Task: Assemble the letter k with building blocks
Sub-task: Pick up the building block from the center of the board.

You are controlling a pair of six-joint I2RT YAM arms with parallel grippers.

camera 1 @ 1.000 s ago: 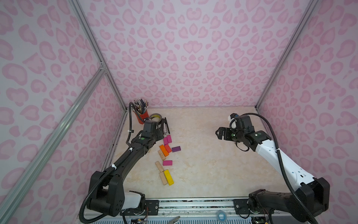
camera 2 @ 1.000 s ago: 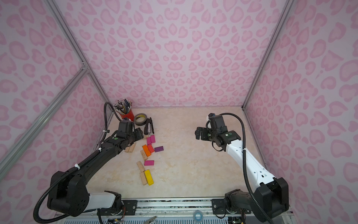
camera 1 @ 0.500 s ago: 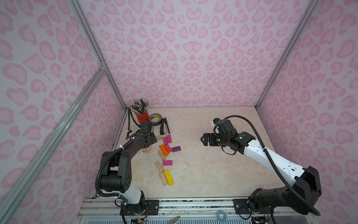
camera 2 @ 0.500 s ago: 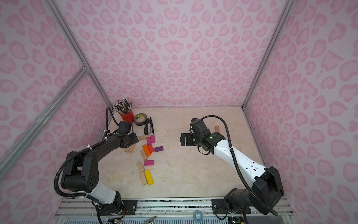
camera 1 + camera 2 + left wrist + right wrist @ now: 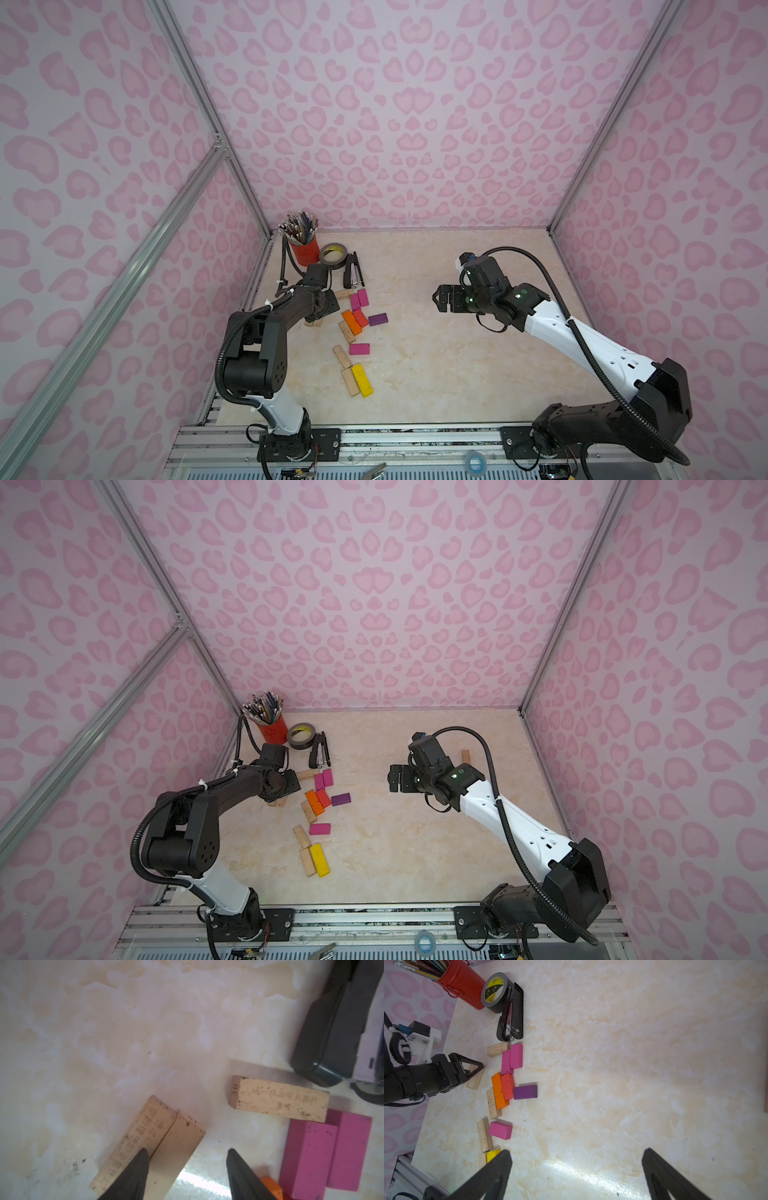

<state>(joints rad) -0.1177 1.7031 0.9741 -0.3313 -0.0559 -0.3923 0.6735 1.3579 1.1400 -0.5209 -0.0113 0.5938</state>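
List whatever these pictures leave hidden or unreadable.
- Wood pair: left arm covers most in top views; the frame edge cuts it in the left wrist view.
- Far wood block: right arm hides part in a top view.
- Yellow block: finger covers most, right wrist view.
- Block print: blurred, left wrist view.

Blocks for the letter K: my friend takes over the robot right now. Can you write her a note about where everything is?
Left gripper: open, holding nothing, over two plain wood blocks lying side by side.
Right gripper: wide open, empty, over bare table.
Blocks: a loose line on the left arm's side: two pink, orange, red, purple, magenta, yellow, plus several plain wood ones. A lone wood block lies beyond the right arm.
Done: no clear K yet.
Left: lay a straight stem and two slanted arms.
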